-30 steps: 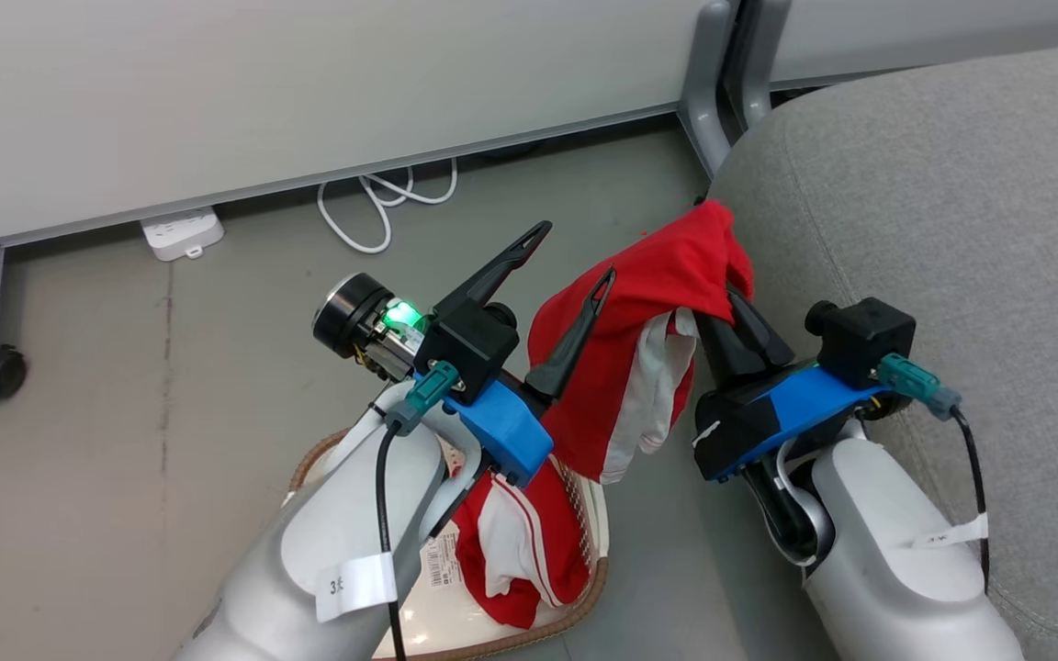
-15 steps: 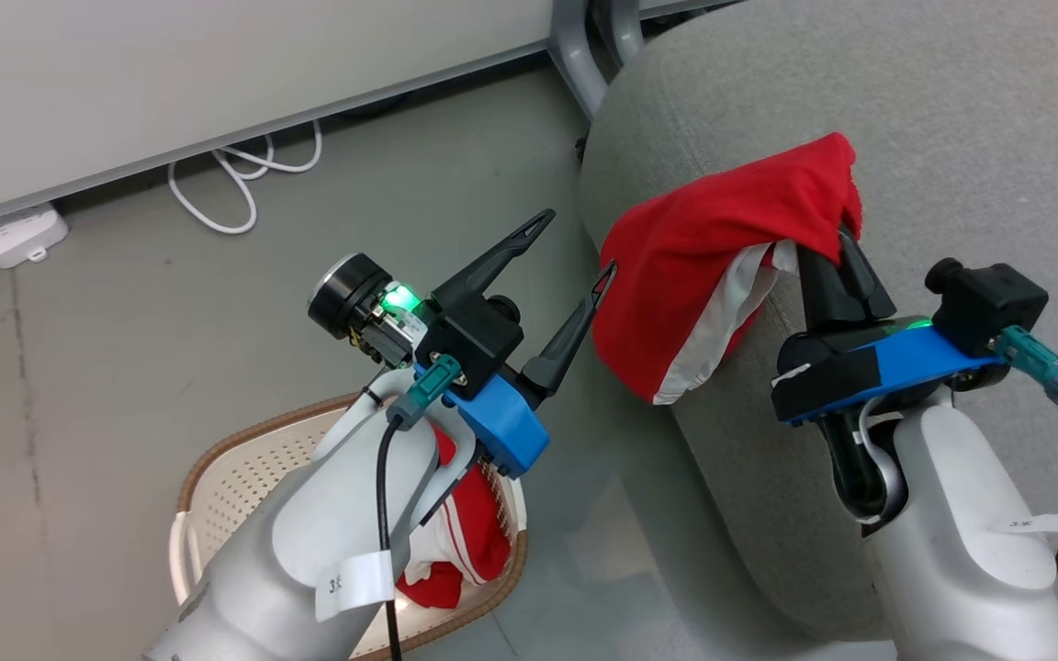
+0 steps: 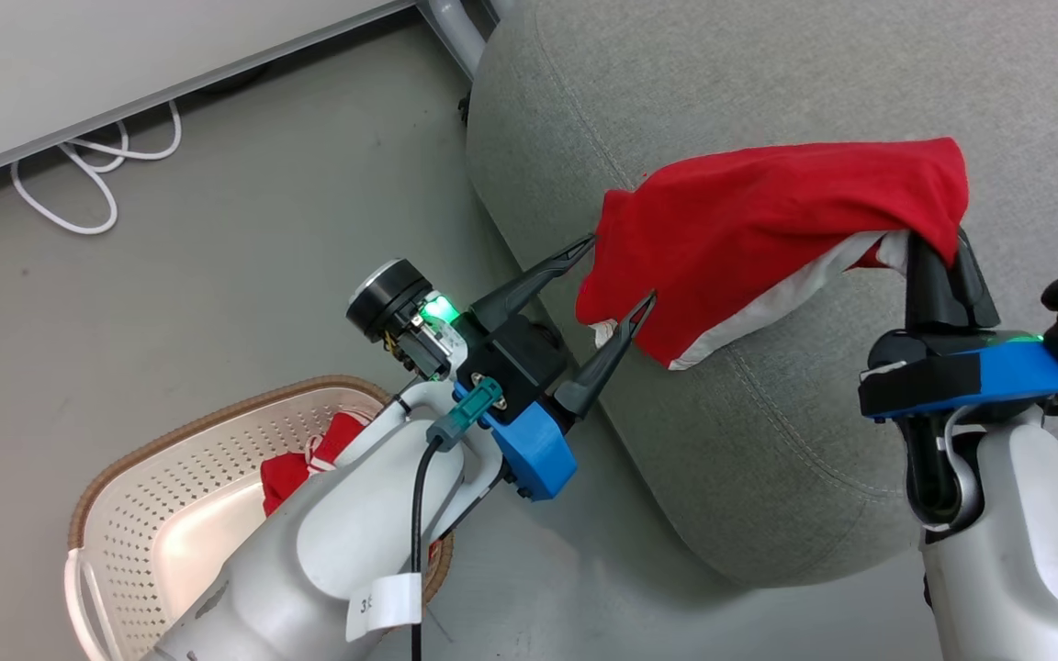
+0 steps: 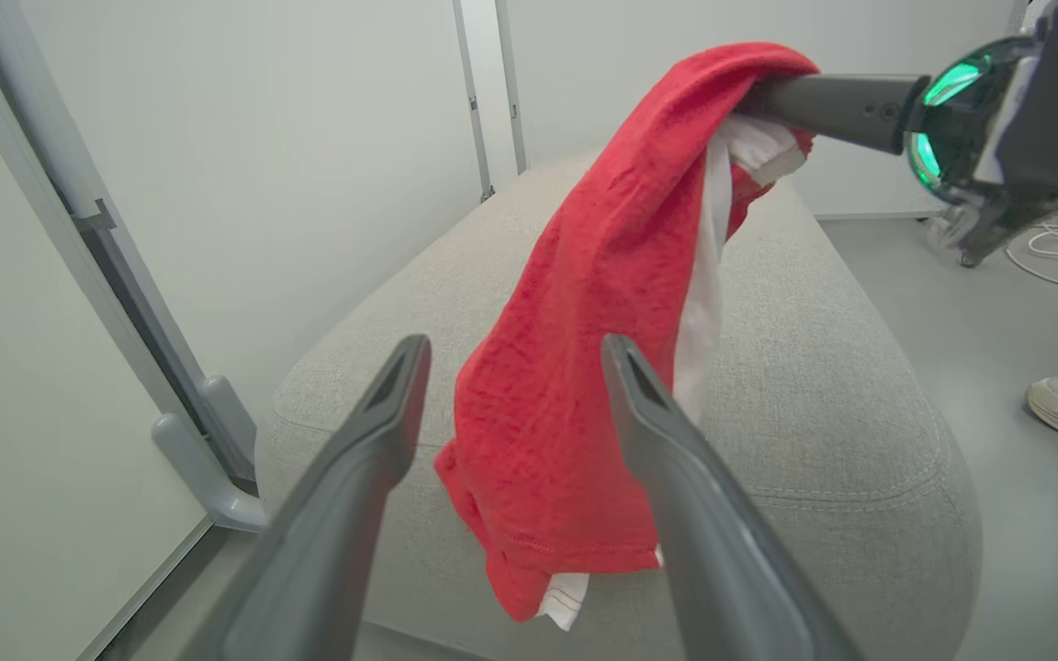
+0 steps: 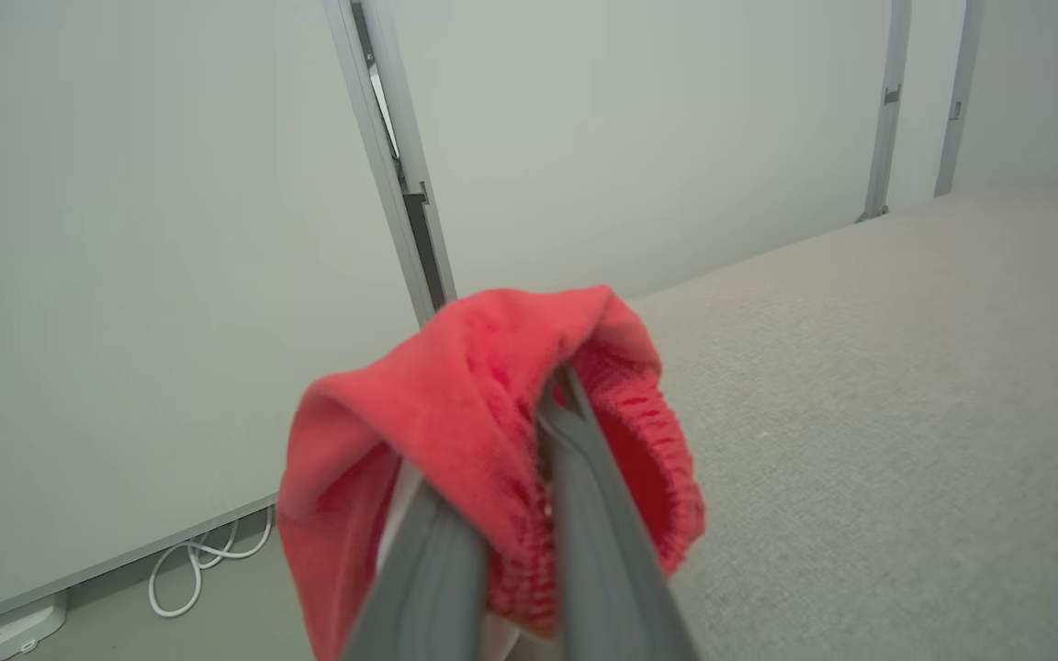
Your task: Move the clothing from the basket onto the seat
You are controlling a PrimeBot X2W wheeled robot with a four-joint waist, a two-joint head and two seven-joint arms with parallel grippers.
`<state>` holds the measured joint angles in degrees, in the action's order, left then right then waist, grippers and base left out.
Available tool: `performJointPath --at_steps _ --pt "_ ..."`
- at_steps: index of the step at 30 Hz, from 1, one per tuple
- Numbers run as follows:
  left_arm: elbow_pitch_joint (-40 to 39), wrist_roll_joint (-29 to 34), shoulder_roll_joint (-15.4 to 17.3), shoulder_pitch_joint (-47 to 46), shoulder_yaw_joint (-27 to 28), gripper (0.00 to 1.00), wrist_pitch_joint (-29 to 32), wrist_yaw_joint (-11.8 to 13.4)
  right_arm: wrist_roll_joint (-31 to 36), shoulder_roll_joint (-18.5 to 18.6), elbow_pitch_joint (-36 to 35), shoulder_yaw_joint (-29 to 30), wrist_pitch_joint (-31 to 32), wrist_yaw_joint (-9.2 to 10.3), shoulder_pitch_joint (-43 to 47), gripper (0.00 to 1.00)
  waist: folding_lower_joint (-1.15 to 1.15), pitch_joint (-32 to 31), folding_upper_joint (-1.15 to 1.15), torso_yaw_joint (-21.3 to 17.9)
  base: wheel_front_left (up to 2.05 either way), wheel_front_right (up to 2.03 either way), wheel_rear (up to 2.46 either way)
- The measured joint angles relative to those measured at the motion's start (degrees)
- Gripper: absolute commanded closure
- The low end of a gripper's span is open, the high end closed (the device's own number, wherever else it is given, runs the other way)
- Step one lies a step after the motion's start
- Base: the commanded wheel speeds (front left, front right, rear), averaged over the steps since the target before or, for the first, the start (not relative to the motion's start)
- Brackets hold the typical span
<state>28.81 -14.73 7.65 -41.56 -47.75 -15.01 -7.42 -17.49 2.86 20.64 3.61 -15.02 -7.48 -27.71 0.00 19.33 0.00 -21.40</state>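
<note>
1. We see the right claw (image 3: 940,266) pressed together on a bunched fold of a red garment (image 3: 768,211) with white panels. The cloth caps the two dark fingertips and hides them.
2. The garment hangs in the air over the rounded end of the grey seat (image 3: 768,441) and none of it lies on the flat top. Its loose lower corner droops beside the cushion's edge, and we cannot tell whether it brushes the upholstery.
3. The left claw (image 3: 619,270) stands wide apart and holds nothing. Its fingers straddle the hanging corner of the garment without clear contact.
4. A second garment (image 3: 295,464), red with white trim, lies in the cream basket (image 3: 152,477) on the floor, partly hidden behind the left forearm.
5. We judge the clothing to be light, limp and not fragile. It sags and folds under its own weight, so a thin single layer could slide out of a pinch. A thick gathered fold or a ribbed hem gives a surer hold.
6. We judge that the held garment should go further in over the seat's flat top before it is let go, because soft cloth dropped on the curved edge could slip to the floor.
7. For the second garment, we would take a bunched fold near its middle — well clear of the basket's perforated wall.
</note>
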Motion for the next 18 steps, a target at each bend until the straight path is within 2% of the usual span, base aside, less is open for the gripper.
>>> performJointPath --at_steps 6,18 --pt "-0.02 -0.59 0.04 -0.04 -1.56 0.00 0.00 0.00 0.27 0.00 -1.44 2.90 0.00 0.00 2.03 1.00 0.00 0.67 0.00 -1.53 0.00 0.00 0.00" --pt "-0.31 -1.29 0.18 -1.03 -2.94 0.00 0.00 0.00 0.30 -0.01 -2.55 3.37 0.00 0.00 2.89 1.00 0.00 1.36 0.00 -1.64 0.00 0.00 0.00"
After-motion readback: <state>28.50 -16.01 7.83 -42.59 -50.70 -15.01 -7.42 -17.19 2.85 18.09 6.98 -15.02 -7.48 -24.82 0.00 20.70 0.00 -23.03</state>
